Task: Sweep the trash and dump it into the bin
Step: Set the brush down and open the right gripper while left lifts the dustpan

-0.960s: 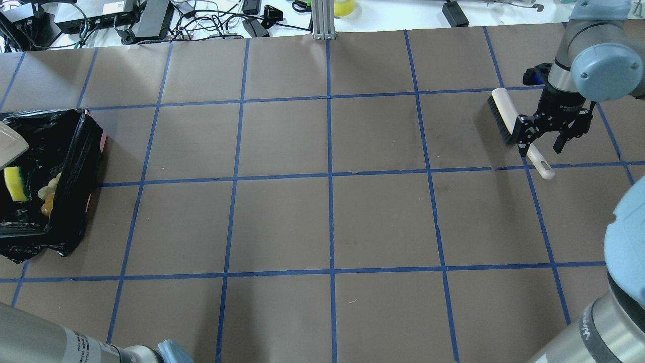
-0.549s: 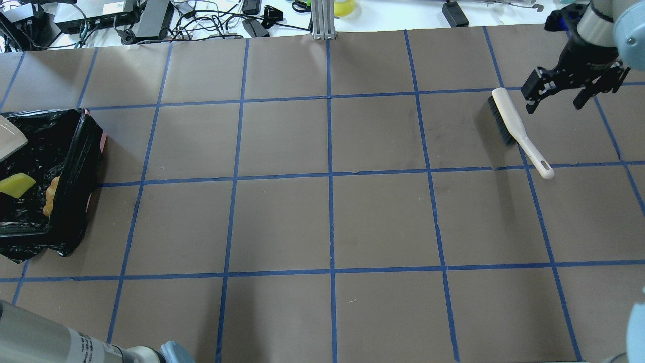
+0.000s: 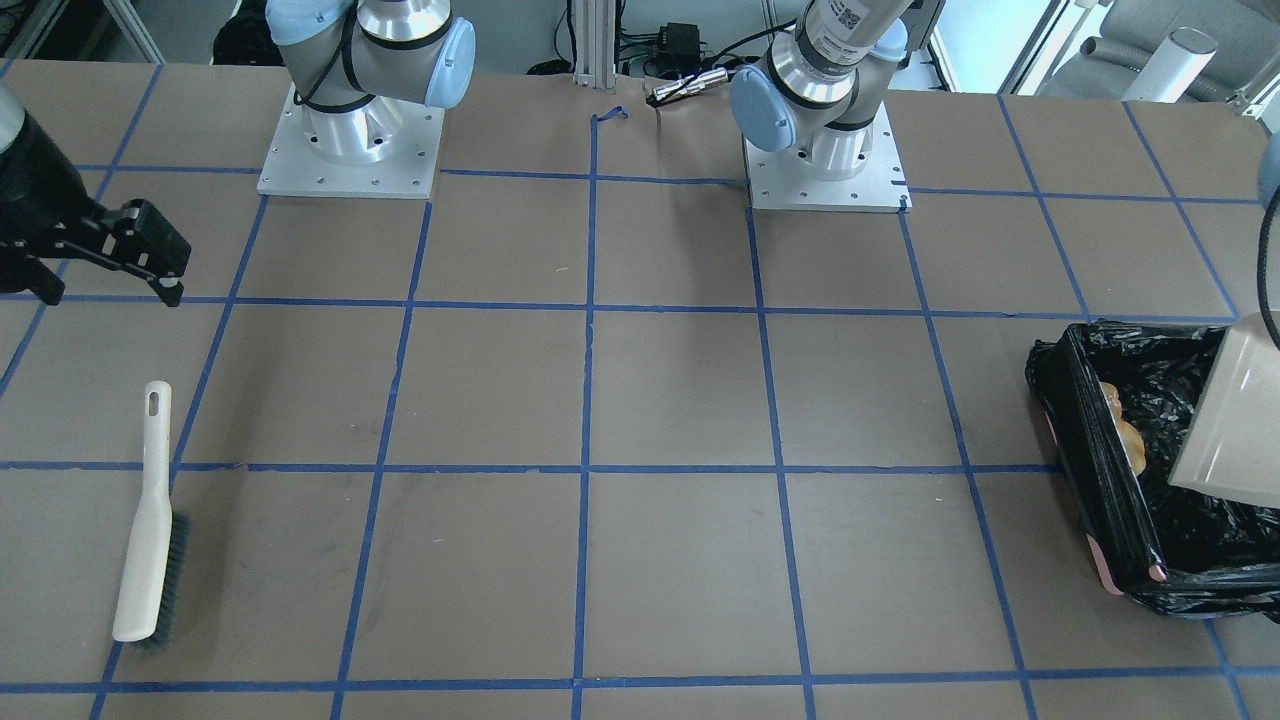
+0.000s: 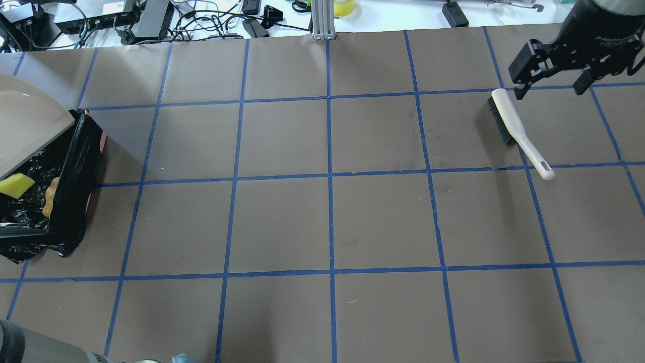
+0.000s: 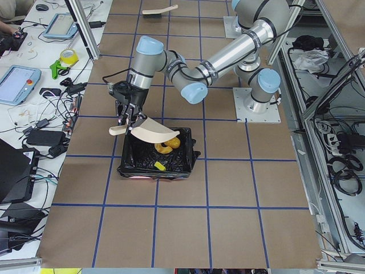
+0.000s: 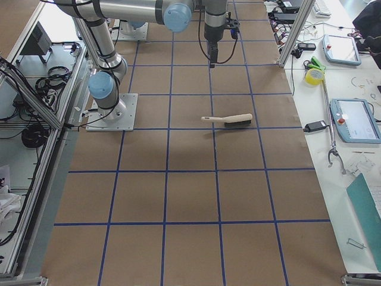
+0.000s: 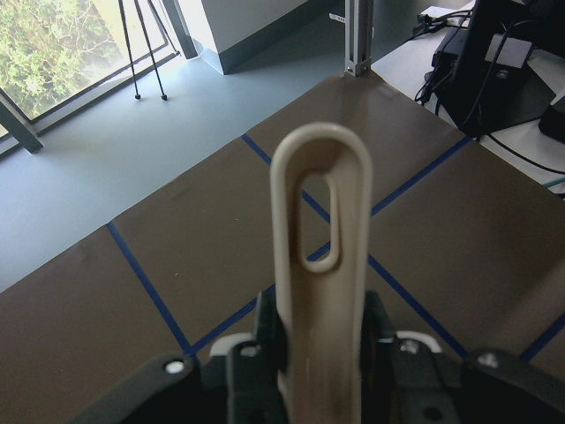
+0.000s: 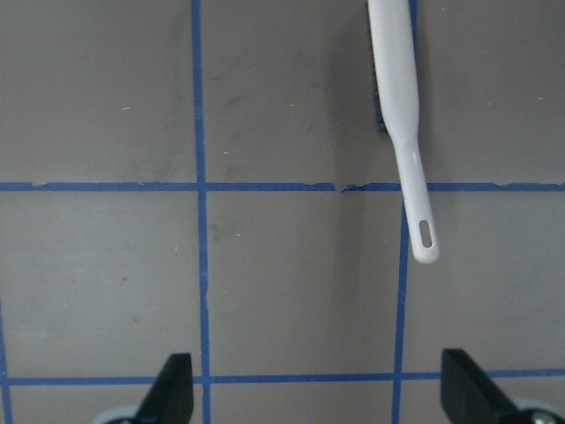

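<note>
Overhead exterior: right tool [image 4: 549, 92] wide, empty near brush [image 4: 509, 123]; left tool [image 7: 320, 344] tight on dustpan [image 4: 30, 121].

One each: bin [image 4: 75, 166], dustpan [image 4: 30, 126], brush [image 4: 506, 118], sponge [image 4: 15, 185], orange lump [image 4: 49, 201], left end effector [image 7: 320, 334], right end effector [image 4: 549, 89].

Glossy, crinkly black plastic lines the bin [image 4: 75, 164]
</note>
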Controlling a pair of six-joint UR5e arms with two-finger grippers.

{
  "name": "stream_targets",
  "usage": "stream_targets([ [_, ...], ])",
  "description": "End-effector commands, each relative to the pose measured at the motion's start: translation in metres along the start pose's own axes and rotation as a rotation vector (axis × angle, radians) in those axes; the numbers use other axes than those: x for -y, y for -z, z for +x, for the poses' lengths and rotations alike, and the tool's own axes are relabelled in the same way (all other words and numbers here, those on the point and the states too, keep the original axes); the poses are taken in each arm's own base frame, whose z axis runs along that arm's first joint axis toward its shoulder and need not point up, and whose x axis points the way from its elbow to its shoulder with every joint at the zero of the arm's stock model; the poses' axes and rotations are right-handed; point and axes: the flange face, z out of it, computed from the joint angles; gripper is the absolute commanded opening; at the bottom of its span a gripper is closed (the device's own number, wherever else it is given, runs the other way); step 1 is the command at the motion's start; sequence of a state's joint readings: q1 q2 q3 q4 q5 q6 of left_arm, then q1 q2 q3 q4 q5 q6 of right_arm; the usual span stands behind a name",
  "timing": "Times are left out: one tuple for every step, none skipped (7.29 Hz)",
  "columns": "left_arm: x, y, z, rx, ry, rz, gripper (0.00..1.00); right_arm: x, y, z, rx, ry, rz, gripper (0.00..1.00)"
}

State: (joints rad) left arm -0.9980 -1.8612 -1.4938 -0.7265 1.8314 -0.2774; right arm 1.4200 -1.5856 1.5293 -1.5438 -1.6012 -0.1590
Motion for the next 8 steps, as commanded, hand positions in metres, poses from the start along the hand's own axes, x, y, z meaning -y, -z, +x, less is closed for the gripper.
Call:
stream_targets([
  [-0.042, 0.032, 0.05, -0.004, 0.134, -0.135, 0.0, -0.03, 0.017, -0.088, 0.032, -0.001, 0.017, 1.0],
  [-0.073, 0.036, 0.083, 0.009, 0.243, -0.21, 0.0, -0.035, 0.016, -0.107, 0.04, 0.026, 0.019, 1.0],
  [-0.098, 0.039, 0.107, 0.036, 0.312, -0.266, 0.0, -0.036, 0.014, -0.111, 0.066, 0.029, 0.015, 1.0],
  [-0.123, 0.034, 0.125, 0.083, 0.392, -0.329, 0.0, -0.036, 0.013, -0.111, 0.064, 0.03, 0.012, 1.0],
  [-0.149, 0.011, 0.141, 0.097, 0.478, -0.421, 0.0, -0.035, 0.011, -0.112, 0.066, 0.036, 0.011, 1.0],
  [-0.163, -0.011, 0.151, 0.109, 0.482, -0.464, 0.0, -0.035, 0.008, -0.112, 0.067, 0.035, 0.004, 1.0],
  [-0.181, -0.025, 0.173, 0.1, 0.497, -0.46, 0.0, -0.035, 0.009, -0.112, 0.067, 0.035, 0.006, 1.0],
  [-0.205, -0.035, 0.197, 0.114, 0.532, -0.468, 0.0, -0.035, 0.008, -0.112, 0.065, 0.036, 0.005, 1.0],
])
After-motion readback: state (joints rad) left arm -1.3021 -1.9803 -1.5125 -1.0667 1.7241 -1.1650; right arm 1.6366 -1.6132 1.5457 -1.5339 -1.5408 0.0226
